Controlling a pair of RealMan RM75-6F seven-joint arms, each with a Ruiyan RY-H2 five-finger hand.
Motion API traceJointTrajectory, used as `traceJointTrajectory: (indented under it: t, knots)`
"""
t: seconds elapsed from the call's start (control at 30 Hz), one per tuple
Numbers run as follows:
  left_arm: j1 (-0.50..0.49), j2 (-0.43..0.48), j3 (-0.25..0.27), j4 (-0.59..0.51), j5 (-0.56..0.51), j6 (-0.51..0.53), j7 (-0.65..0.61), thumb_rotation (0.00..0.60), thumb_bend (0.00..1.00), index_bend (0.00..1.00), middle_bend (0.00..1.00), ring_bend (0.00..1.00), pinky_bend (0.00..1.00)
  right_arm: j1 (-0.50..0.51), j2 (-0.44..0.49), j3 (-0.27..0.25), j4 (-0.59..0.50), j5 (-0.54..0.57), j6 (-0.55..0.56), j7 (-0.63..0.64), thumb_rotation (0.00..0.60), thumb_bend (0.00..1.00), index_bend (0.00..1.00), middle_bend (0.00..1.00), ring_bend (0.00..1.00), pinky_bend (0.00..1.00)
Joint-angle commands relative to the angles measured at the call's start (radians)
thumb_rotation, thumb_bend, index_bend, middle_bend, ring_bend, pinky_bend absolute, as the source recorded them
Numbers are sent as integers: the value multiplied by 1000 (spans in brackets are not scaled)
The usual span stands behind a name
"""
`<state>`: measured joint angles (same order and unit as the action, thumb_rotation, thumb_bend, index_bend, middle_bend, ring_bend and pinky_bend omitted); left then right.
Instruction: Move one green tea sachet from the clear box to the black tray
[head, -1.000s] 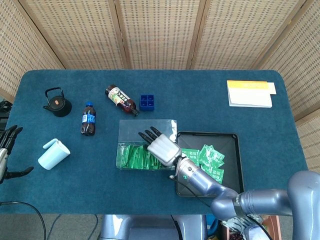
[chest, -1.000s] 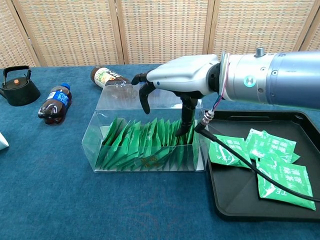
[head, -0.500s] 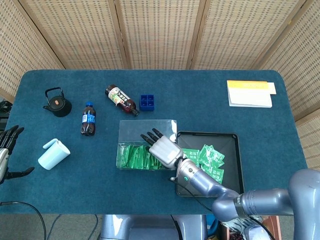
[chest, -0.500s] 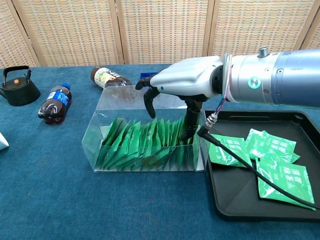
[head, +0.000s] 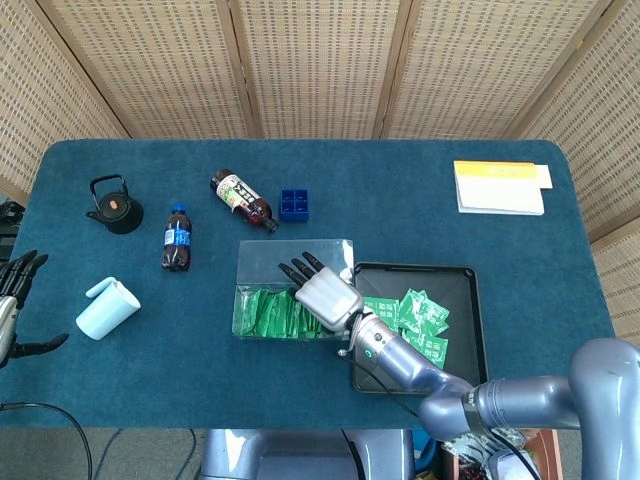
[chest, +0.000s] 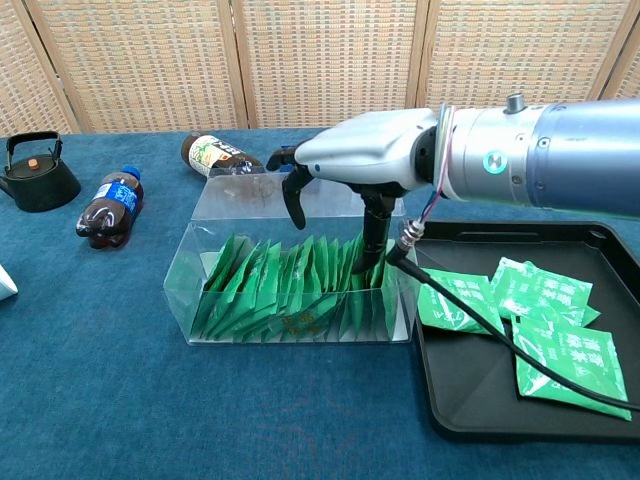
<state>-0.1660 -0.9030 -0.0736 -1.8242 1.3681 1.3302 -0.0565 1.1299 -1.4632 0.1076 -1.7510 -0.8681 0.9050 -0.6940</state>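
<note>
A clear box (head: 262, 262) (chest: 186, 288) in the middle of the table holds a row of upright green tea sachets (head: 266, 314) (chest: 272, 284). My right hand (head: 323, 292) (chest: 366, 156) hovers over the box's right end. Its thumb dips down among the rightmost sachets while the other fingers stay spread above the box, and I see nothing pinched. The black tray (head: 471, 322) (chest: 470, 402) lies right of the box with several green sachets (head: 421, 312) (chest: 546, 290) in it. My left hand (head: 14, 300) rests off the table's left edge with its fingers spread, holding nothing.
Along the back left are a black kettle (head: 115, 205), a cola bottle (head: 177, 238), a tea bottle lying on its side (head: 243, 200) and a small blue block (head: 294, 205). A pale blue cup (head: 108, 308) lies front left. A yellow and white book (head: 500, 186) lies at the back right.
My right hand drifted slightly right, then back left over the box. Its thumb stays down among the sachets. The left hand has not moved.
</note>
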Motion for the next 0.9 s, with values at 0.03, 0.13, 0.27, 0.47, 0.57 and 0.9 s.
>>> traceJointTrajectory:
  t: [0.03,0.13,0.27,0.47,0.57,0.9]
  knots:
    - [-1,0,0,-1,0,-1,2,600,111,0,0,0,0,2,0,-6,4,3,-4,-7,600,292,408,0,0,81]
    - [-1,0,1,-1,0,-1,2,600,111,0,0,0,0,2,-7,-10,8,4,-5,-6,600,297,411,0,0,81]
    - [0,1,0,-1,-3,0,1,600,111,0,0,0,0,4,-12,-15,16,-1,-3,-13,600,316,414,0,0,81]
    - [-2,1,1,-1,-3,-2,1,600,110,0,0,0,0,4,-11,-17,18,-1,-2,-15,600,394,457,0,0,82]
    - [-2,1,0,-1,-4,-2,1,600,110,0,0,0,0,0,-10,-20,19,-6,-1,-10,600,427,473,0,0,90]
    - [-3,1,2,-1,-2,-4,1,600,111,0,0,0,0,-10,-10,-34,32,-23,-4,-4,600,471,491,0,0,93]
